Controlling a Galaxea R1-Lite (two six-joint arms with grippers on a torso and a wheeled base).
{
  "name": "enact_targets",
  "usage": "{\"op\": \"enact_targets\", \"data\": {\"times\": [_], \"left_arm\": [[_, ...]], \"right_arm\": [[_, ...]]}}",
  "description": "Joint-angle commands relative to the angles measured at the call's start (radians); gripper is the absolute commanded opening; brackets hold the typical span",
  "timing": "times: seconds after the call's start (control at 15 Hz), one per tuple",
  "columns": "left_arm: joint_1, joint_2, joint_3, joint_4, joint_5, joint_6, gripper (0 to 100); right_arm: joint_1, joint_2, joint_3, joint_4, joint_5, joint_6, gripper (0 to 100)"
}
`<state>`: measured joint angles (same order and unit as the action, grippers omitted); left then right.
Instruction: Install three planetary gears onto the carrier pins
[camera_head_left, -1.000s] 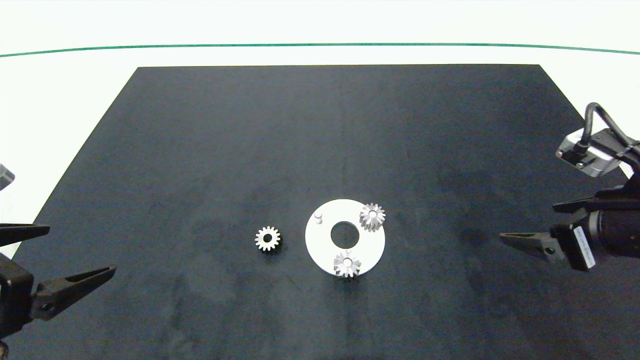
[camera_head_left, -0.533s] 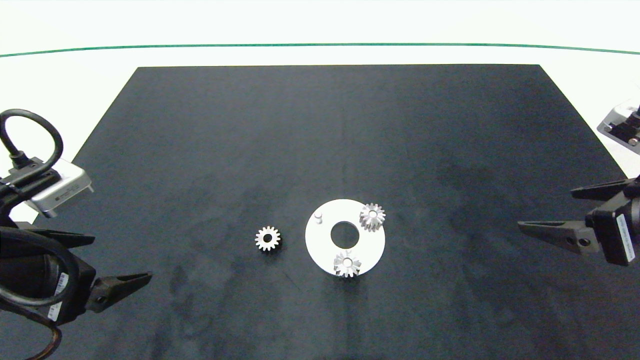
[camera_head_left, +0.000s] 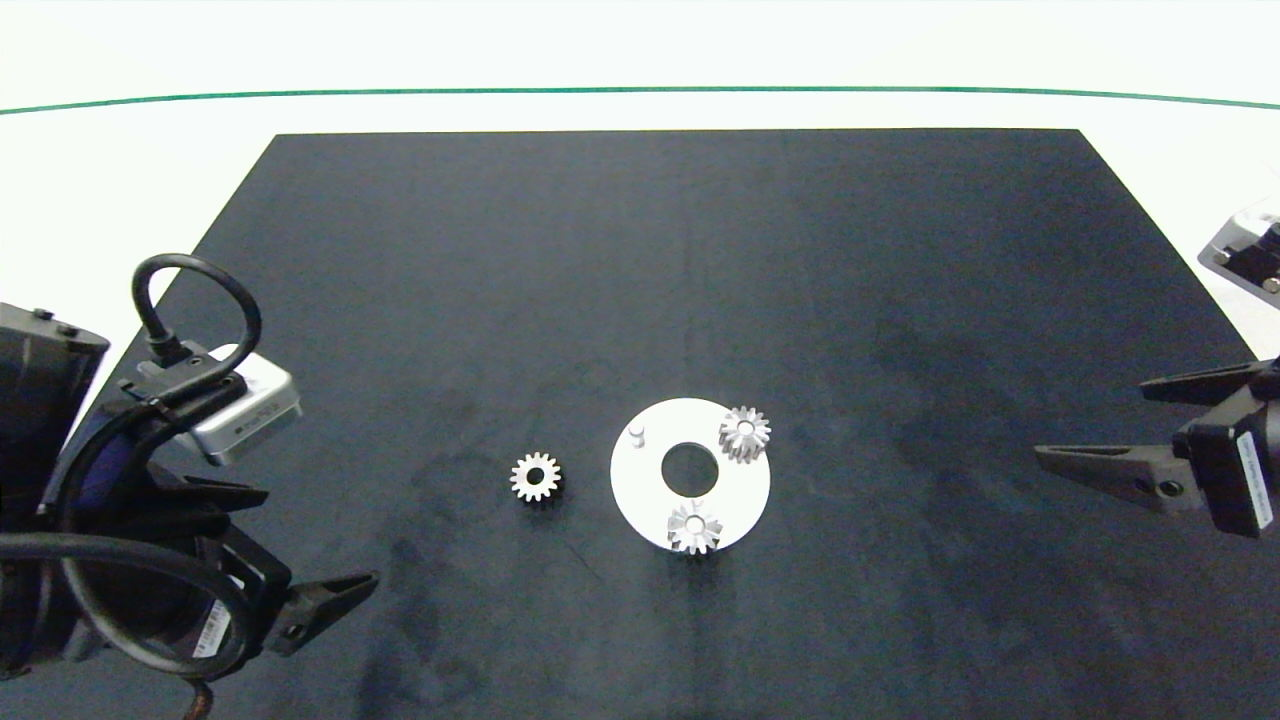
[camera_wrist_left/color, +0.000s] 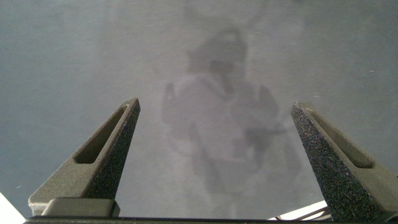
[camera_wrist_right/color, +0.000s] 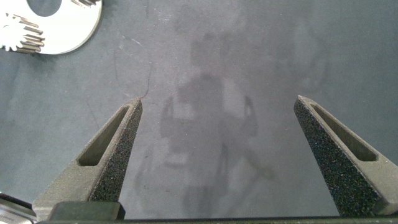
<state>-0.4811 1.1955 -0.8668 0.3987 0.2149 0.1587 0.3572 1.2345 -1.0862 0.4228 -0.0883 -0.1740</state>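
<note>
A white round disc (camera_head_left: 735, 495) with a large centre hole lies on the black mat, bearing the carrier pins. Two planetary gears sit on pins: one at the disc's far right (camera_head_left: 745, 433), one at its near edge (camera_head_left: 694, 528). One pin (camera_head_left: 637, 435) at the far left stands bare. The third gear (camera_head_left: 536, 477) lies flat on the mat just left of the disc. My left gripper (camera_head_left: 320, 535) is open at the near left, well short of the loose gear; its wrist view (camera_wrist_left/color: 214, 106) shows only mat. Far to the right, my right gripper (camera_head_left: 1090, 420) (camera_wrist_right/color: 217, 101) is open and empty.
The black mat (camera_head_left: 680, 250) covers most of a white table, with a green line (camera_head_left: 640, 90) near the far edge. The right wrist view catches the disc's edge (camera_wrist_right/color: 74, 28) and a mounted gear (camera_wrist_right/color: 22, 34).
The left arm has come in from the left edge, rightward over the mat toward the loose gear. The right arm drew back to the right, then held still. Gears and disc did not move.
</note>
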Motion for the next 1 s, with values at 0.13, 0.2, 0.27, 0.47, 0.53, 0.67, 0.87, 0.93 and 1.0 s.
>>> {"op": "enact_targets", "data": {"times": [0.13, 0.2, 0.27, 0.47, 0.53, 0.67, 0.87, 0.93, 1.0], "left_arm": [[-0.097, 0.127, 0.002, -0.024, 0.058, -0.025, 100], [-0.099, 0.153, 0.006, -0.070, 0.081, -0.025, 100], [-0.108, 0.179, 0.012, -0.123, 0.086, -0.024, 100], [-0.148, 0.222, -0.014, -0.210, 0.093, -0.024, 100], [-0.165, 0.228, -0.024, -0.209, 0.093, -0.025, 100], [-0.180, 0.260, -0.052, -0.209, 0.095, -0.045, 100], [-0.209, 0.294, -0.075, -0.210, 0.095, -0.077, 100], [-0.231, 0.326, -0.109, -0.212, 0.095, -0.097, 100], [-0.241, 0.349, -0.127, -0.212, 0.095, -0.111, 100]], "right_arm": [[0.000, -0.012, 0.011, 0.002, -0.004, -0.002, 100], [0.000, -0.021, 0.015, 0.004, -0.004, -0.004, 100], [0.000, -0.027, 0.020, 0.004, -0.005, -0.005, 100], [-0.001, -0.033, 0.020, 0.004, -0.005, -0.009, 100], [-0.001, -0.033, 0.020, 0.004, -0.005, -0.009, 100], [-0.001, -0.035, 0.020, 0.004, -0.005, -0.009, 100], [0.000, -0.044, 0.020, 0.004, -0.005, -0.010, 100], [0.000, -0.044, 0.020, 0.004, -0.005, -0.010, 100], [0.000, -0.044, 0.020, 0.004, -0.005, -0.010, 100]]}}
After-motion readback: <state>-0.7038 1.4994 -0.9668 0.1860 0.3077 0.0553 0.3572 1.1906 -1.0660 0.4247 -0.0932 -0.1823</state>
